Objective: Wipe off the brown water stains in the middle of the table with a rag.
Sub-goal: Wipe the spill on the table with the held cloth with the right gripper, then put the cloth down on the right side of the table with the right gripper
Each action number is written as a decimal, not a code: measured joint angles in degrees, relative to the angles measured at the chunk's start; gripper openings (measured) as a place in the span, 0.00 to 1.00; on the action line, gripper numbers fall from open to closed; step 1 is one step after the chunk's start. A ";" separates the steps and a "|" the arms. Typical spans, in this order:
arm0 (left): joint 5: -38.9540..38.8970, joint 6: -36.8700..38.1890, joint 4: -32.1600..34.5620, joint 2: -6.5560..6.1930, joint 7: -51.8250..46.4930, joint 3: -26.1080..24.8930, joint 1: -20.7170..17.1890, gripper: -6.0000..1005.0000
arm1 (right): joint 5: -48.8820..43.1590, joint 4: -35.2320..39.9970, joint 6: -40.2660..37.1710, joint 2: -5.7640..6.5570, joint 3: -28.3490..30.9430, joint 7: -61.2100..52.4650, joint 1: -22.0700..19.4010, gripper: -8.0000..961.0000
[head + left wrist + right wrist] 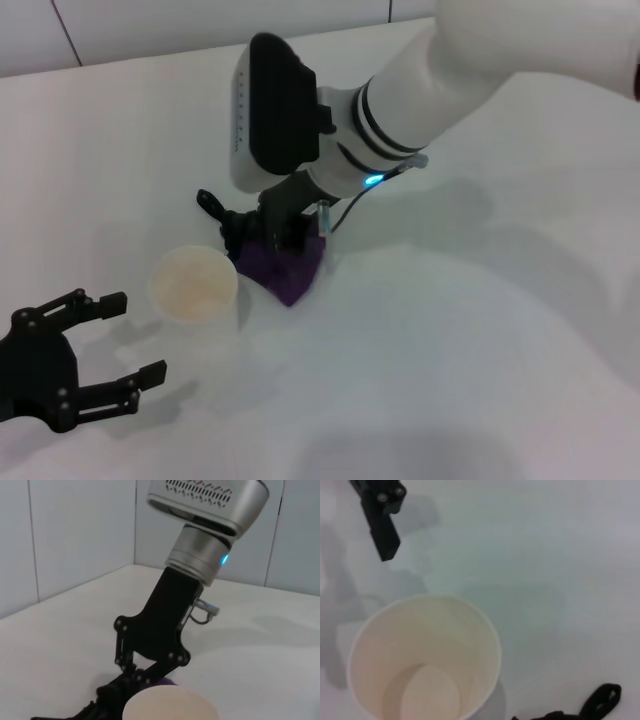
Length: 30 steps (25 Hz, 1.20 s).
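**Purple rag pinned under the right tool, paper cup close beside it**

White and bare, the counter [480, 330] carries few things. In the head view an open white paper cup [194, 285] stands upright at about 8 o'clock from the picture's middle, and it looks empty in the right wrist view. It sits just beside the rag [288, 264], at the rag's 9 o'clock, so it crowds that side of the cloth. A black tail-like end [207, 203] of the rag lies on the counter at about 10 o'clock from the purple part.

The right arm reaches in from 2 o'clock, and the right tool [268, 236] comes down on top of the rag. Its dark fingers press into the cloth's far edge with purple fabric bunched between and below them, so it appears clamped on the rag. The left wrist view shows the same tool from the side, fingers [131, 675] drawn in low over a sliver of purple just behind the cup rim.

The left tool [130, 335] rests at 8 o'clock near the counter's edge, fingers spread wide, gripping nothing, close to the cup and apart from the rag.

No brown stain can be made out anywhere.
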State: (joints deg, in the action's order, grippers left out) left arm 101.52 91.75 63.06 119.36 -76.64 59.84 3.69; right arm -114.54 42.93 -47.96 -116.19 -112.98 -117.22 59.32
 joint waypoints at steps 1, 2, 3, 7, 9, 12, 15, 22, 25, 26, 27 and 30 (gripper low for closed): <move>0.01 0.00 -0.04 0.00 0.00 0.01 0.11 0.87 | 1.43 -1.03 0.74 0.00 -0.78 0.88 0.59 0.12; 0.01 -0.03 -0.10 0.00 0.00 0.03 0.41 0.87 | 2.64 -1.82 0.99 -0.01 -1.37 1.48 1.12 0.13; 0.00 -0.05 -0.16 0.00 0.00 0.05 0.62 0.87 | 3.59 -2.56 0.99 0.00 -1.88 1.92 1.70 0.13; 0.01 -0.09 -0.28 -0.01 -0.01 0.09 1.24 0.87 | 4.50 -3.20 -1.69 -0.01 -2.08 2.00 2.38 0.13; 0.01 -0.09 -0.30 -0.05 -0.06 0.10 1.52 0.87 | 4.29 -2.95 -4.19 0.01 -1.74 1.71 2.26 0.13; 0.01 -0.09 -0.30 -0.11 -0.10 0.02 1.70 0.87 | 3.23 -1.98 -7.34 0.20 -1.58 -0.29 2.18 0.13; 0.01 -0.09 -0.10 -0.16 -0.21 -0.17 1.61 0.87 | 0.42 -0.02 -9.26 0.37 -1.19 -3.26 1.98 0.14; -0.16 -0.08 0.19 -0.26 -0.04 -0.39 1.73 0.87 | -12.33 12.07 -15.33 0.27 6.80 -8.58 -6.53 0.14; -0.25 -0.08 0.28 -0.27 -0.05 -0.42 1.88 0.87 | -12.53 13.18 -16.39 0.32 8.02 -8.58 -7.45 0.15; -0.25 -0.08 0.28 -0.27 -0.05 -0.42 1.88 0.87 | -12.67 13.64 -17.01 0.41 8.77 -8.59 -8.04 0.15; -0.25 -0.08 0.29 -0.27 -0.06 -0.43 1.98 0.87 | -12.91 13.76 -17.23 0.43 9.16 -8.58 -8.33 0.15; -0.24 -0.08 0.33 -0.27 -0.11 -0.47 2.18 0.87 | -14.04 13.95 -17.61 0.51 10.65 -8.60 -9.44 0.15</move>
State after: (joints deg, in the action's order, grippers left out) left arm 101.28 91.67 63.38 119.09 -76.75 59.37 5.87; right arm -128.57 56.88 -65.56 -115.68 -102.33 -125.82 49.89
